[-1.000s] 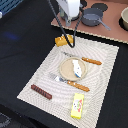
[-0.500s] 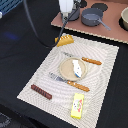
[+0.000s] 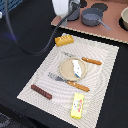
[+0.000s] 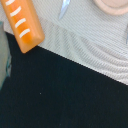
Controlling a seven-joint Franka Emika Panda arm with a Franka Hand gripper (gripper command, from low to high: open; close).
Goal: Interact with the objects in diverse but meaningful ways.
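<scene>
bread: orange scored toy loaf (image 3: 64,40) (image 4: 21,23), flat at my placemat's far edge
fish: white-grey toy fish shape (image 3: 76,68), lying on the round plate
sausage: dark brown toy link (image 3: 41,91), near-left corner
carton: yellow printed box (image 3: 77,105), flat, near edge
</scene>
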